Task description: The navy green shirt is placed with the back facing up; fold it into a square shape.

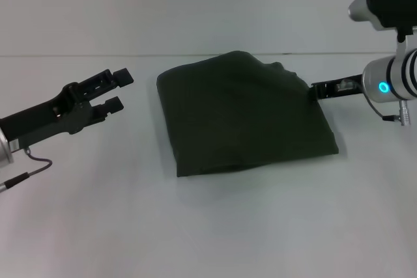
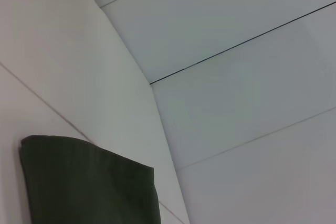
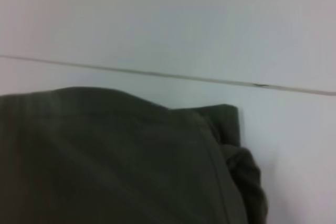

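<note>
My dark olive-green soft knit shirt [image 1: 244, 115] lies already folded into a rough four-sided packet in the middle of the plain white table [image 1: 208, 232], plain side up, nearer the far edge than the near one. I judge the folding nearly done; what remains is tidying. The packet's right far corner looks lumpy, with a bunched roll of cloth [image 3: 244, 177] showing in my right wrist view, so to finish well I should ease that corner flat and draw the right edge straight without dragging the whole packet toward the table's right edge. The layers are soft and will slide on each other, so any pull ought to be short and low.

My right gripper [image 1: 317, 90] sits at the packet's right far edge, its tip against or just into the cloth. I cannot tell whether its fingers are parted or clamped, nor whether they actually pinch fabric.

My left gripper [image 1: 112, 90] hangs above the table's left side, well apart from the shirt, its two black fingers spread and holding nothing.
</note>
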Motion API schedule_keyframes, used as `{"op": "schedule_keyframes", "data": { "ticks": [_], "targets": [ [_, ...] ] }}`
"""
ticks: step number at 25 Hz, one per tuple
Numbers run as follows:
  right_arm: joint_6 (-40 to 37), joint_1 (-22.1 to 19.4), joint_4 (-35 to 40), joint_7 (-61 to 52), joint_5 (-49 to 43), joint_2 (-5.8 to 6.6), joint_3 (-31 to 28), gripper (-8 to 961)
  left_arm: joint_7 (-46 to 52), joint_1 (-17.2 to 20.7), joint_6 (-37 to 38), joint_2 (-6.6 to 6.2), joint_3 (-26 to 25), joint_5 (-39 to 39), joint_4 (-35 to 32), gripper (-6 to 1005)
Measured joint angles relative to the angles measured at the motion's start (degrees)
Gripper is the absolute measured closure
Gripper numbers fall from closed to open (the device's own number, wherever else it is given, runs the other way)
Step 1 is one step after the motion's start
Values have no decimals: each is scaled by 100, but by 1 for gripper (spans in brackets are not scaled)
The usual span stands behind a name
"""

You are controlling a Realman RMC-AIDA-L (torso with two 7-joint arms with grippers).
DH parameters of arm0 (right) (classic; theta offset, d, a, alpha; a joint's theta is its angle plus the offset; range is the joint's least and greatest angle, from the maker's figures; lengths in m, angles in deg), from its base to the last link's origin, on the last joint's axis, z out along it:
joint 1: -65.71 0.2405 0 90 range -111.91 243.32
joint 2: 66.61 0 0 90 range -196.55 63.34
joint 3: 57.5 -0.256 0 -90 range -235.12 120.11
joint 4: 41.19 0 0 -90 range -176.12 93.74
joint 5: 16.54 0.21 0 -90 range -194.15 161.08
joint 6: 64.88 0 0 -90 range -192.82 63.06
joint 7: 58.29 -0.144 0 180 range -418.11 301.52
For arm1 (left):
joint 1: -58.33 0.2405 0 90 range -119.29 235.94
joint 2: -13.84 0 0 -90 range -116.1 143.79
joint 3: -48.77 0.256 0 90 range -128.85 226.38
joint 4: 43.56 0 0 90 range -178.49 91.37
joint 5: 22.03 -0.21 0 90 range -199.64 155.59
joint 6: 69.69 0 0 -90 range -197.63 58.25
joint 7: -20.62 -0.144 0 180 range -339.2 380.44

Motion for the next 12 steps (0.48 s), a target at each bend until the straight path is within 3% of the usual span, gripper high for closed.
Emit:
{"op": "schedule_keyframes", "data": {
  "ticks": [6, 10, 12],
  "targets": [
    [470, -26, 176, -236, -58, 103, -242, 827, -36, 47, 17, 0, -153, 0, 28, 63],
    [431, -87, 473, -350, -4, 325, -734, 751, -40, 69, 56, -1, -200, -1, 28, 63],
    [-58, -217, 827, -241, 214, 422, -1149, 698, -41, 71, 130, -6, -170, -25, 29, 62]
  ]
}}
